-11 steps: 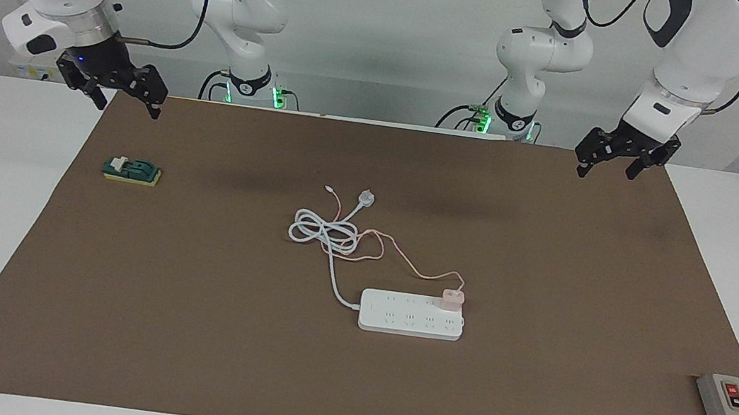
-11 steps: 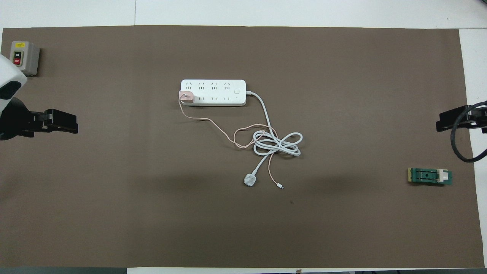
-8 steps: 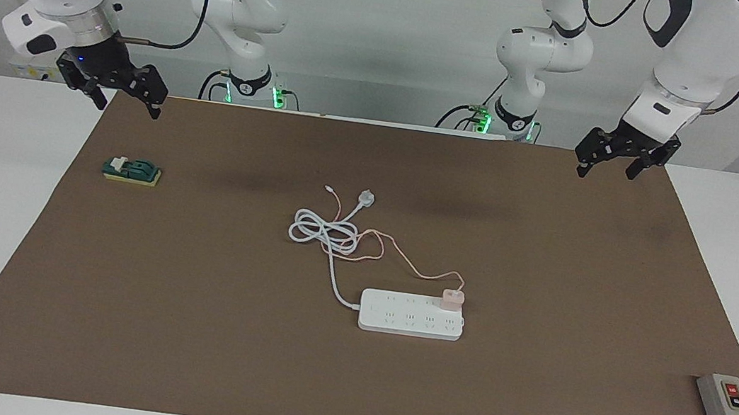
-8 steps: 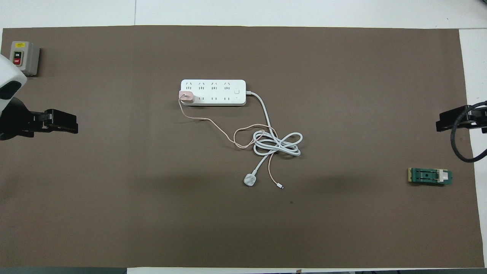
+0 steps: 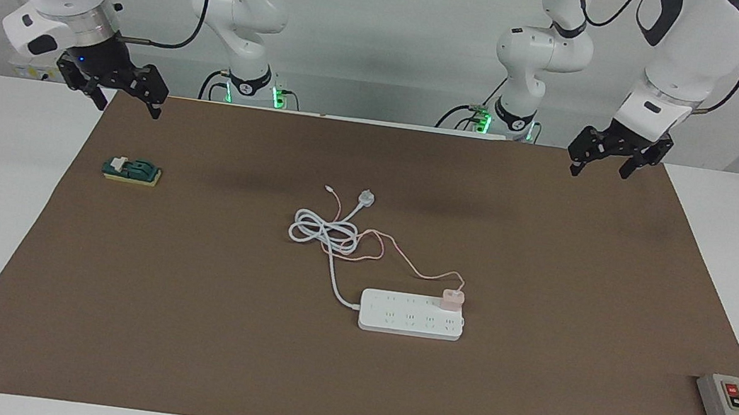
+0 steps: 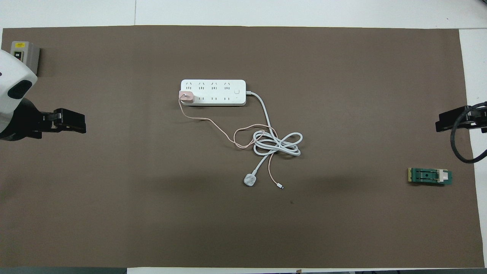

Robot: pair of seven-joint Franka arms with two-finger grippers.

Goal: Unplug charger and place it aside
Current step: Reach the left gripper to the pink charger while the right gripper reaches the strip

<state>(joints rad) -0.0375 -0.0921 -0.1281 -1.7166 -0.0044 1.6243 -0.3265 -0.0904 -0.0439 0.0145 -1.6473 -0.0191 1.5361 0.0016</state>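
The pale pink charger (image 5: 452, 298) is plugged into the end socket of the white power strip (image 5: 411, 314), at the end toward the left arm. It also shows in the overhead view (image 6: 186, 96) on the strip (image 6: 220, 92). Its thin pink cable (image 6: 213, 127) runs to the coiled white cord (image 6: 279, 142) nearer the robots. My left gripper (image 5: 599, 169) is open and empty, raised over the mat's edge near its own base, well away from the charger. My right gripper (image 5: 129, 106) is open and empty and waits over the mat's other near corner.
The strip's white round-ended plug (image 5: 366, 198) lies loose on the brown mat (image 5: 182, 326). A grey switch box (image 5: 727, 403) stands at the left arm's end, far from the robots. A small green block (image 5: 132, 170) lies at the right arm's end.
My left gripper has shifted slightly toward the middle of the table. The right arm and the things on the mat have not moved.
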